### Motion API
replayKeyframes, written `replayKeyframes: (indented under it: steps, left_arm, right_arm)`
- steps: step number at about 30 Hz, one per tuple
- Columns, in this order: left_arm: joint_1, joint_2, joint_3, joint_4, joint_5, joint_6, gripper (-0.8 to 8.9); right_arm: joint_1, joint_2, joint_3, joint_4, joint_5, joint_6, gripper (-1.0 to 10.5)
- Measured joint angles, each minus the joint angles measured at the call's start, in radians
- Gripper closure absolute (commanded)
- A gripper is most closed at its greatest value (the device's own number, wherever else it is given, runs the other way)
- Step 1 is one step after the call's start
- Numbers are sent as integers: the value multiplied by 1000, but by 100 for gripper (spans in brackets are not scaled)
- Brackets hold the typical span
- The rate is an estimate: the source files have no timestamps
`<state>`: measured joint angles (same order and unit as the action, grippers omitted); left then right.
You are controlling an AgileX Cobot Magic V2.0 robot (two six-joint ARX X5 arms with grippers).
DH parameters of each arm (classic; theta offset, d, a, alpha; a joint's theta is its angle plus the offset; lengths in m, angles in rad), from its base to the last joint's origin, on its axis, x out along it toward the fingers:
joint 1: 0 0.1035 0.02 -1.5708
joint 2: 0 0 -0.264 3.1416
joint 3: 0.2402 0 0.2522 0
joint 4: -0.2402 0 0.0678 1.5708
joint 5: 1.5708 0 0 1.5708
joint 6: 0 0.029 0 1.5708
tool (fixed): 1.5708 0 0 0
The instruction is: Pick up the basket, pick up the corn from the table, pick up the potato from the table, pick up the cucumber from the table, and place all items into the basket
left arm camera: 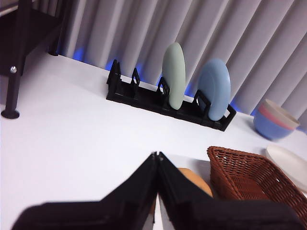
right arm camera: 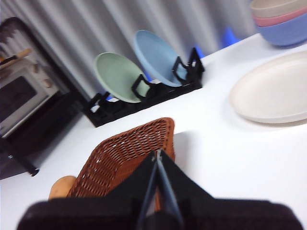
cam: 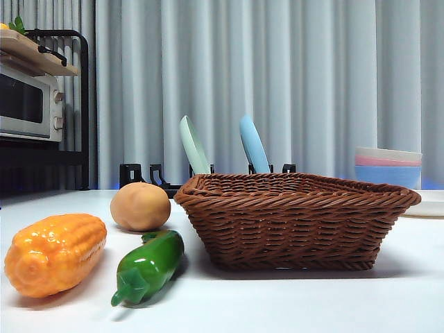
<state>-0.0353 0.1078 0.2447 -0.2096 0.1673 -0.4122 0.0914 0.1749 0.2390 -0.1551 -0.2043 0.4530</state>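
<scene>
Low on the white table (cam: 291, 305), the dark brown woven basket (cam: 295, 218) sits upright, wide and shallow, with flared sides and a braided rim. Beside it, toward the toaster oven (cam: 29, 104), the glossy green cucumber (cam: 149, 267) lies with its stem end nearest the camera; the bumpy orange-yellow corn (cam: 55, 253) lies just beyond it, and the smooth tan potato (cam: 140, 206) rests behind both. Behind the basket, a black rack (cam: 139, 175) holds 2 plates, with stacked pastel bowls (cam: 388, 166) off to the side. The left gripper (left arm camera: 156, 154) is held back from the potato, the right gripper (right arm camera: 156, 151) back from the basket; each has its jaws pressed together on nothing.
</scene>
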Motion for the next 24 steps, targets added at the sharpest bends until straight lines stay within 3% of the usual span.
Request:
replayKeyframes:
  steps: [3,9,15,22,24]
  left_arm:
    - [0,88,75,-12,18,35,819]
    - [0,311,264,-44,140,179,819]
    - [0,557,455,-150,195,222,818]
    - [0,783,595,-278,308,229,786]
    - [0,823,608,-280,352,234,622]
  right_arm:
    - [0,107,85,-11,19,-17,957]
    - [0,358,293,-54,21,-122,956]
    - [0,632,501,-209,19,-228,954]
    - [0,869,666,-421,-164,-343,905]
    - [0,920,683,-442,-198,-366,727]
